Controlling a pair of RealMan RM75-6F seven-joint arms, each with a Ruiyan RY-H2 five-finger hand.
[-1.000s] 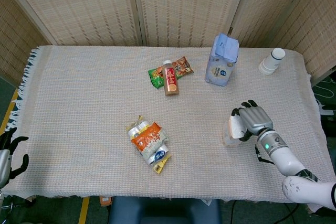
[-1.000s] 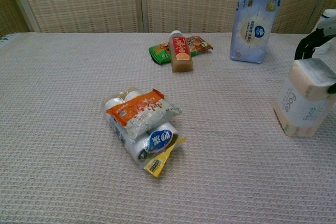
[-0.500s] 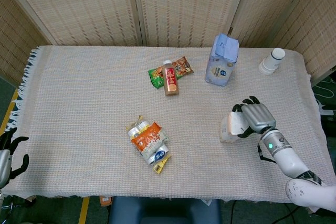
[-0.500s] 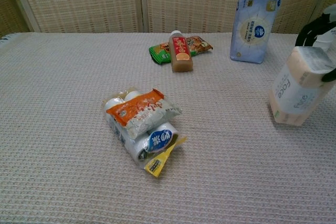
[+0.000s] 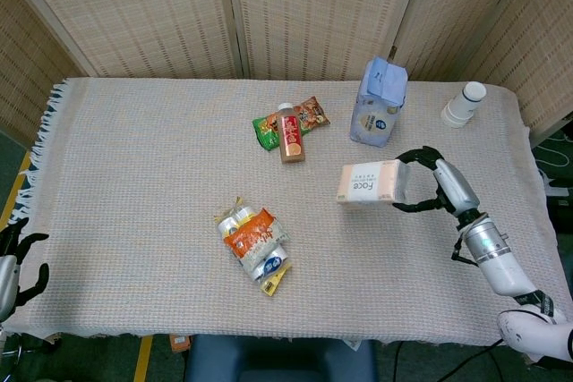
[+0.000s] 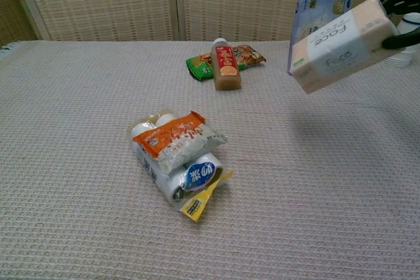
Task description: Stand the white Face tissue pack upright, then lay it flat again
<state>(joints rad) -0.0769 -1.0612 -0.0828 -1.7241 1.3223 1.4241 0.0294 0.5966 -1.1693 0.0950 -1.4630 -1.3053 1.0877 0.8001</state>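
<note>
The white Face tissue pack (image 5: 368, 182) (image 6: 341, 45) hangs in the air above the cloth, tipped nearly on its side with its printed face showing. My right hand (image 5: 433, 184) (image 6: 399, 6) grips its right end, fingers wrapped over top and bottom. A shadow of the pack falls on the cloth below it in the chest view. My left hand (image 5: 12, 266) hangs off the table's near left corner with its fingers apart, holding nothing.
A tall blue bag (image 5: 379, 103) stands just behind the lifted pack. A white cup (image 5: 464, 104) is at the far right. A bottle (image 5: 289, 135) lies on a green snack packet (image 5: 304, 119) mid-back. A bundle of wrapped packets (image 5: 256, 243) lies front centre.
The tissue pack stood upright on the cloth under my right hand, then tilted. Now it is lifted off the cloth, swung left and turned nearly horizontal.
</note>
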